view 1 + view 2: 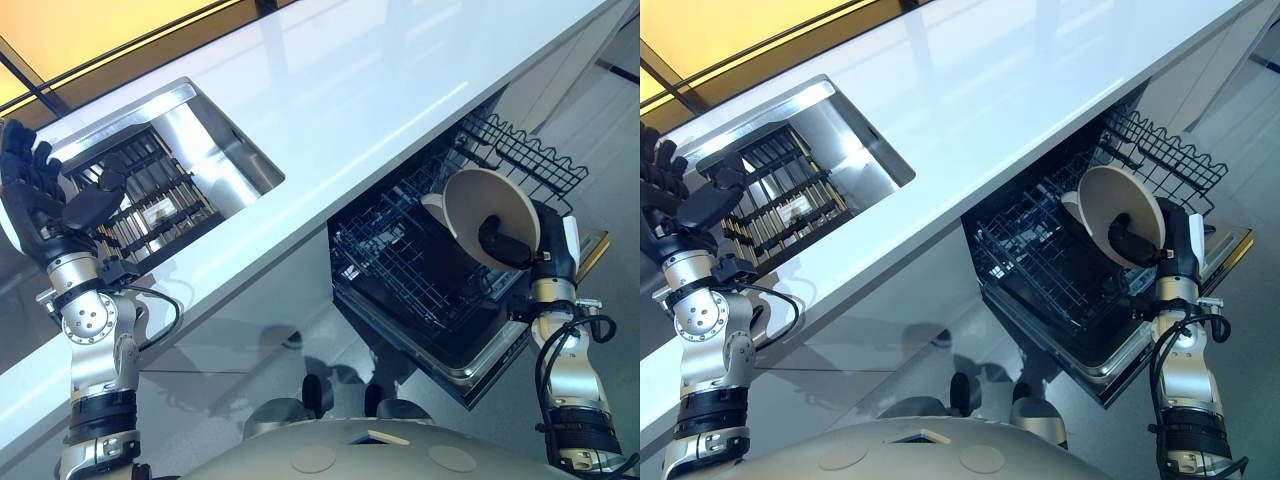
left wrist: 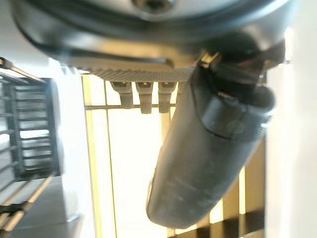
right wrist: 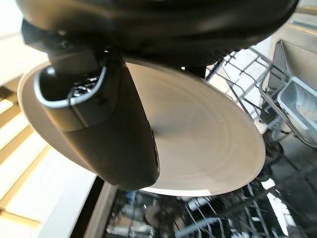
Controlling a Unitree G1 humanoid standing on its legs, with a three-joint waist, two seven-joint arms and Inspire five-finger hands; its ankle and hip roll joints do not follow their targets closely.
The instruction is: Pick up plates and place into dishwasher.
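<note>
A beige plate [image 1: 482, 205] stands tilted over the pulled-out dishwasher rack [image 1: 400, 255], pinched at its lower rim by my right hand [image 1: 515, 243]; the thumb [image 3: 111, 129] presses across the plate's face [image 3: 198, 148]. A second pale dish [image 1: 433, 207] peeks out just behind it in the rack. My left hand [image 1: 40, 195] is raised at the far left beside the sink [image 1: 215, 135], fingers straight and holding nothing; its thumb [image 2: 208, 158] hangs free.
A dark wire rack [image 1: 150, 205] lies inside the steel sink. The white counter [image 1: 380, 80] runs diagonally above the dishwasher. The dishwasher's open door [image 1: 480, 355] juts out low toward my right arm.
</note>
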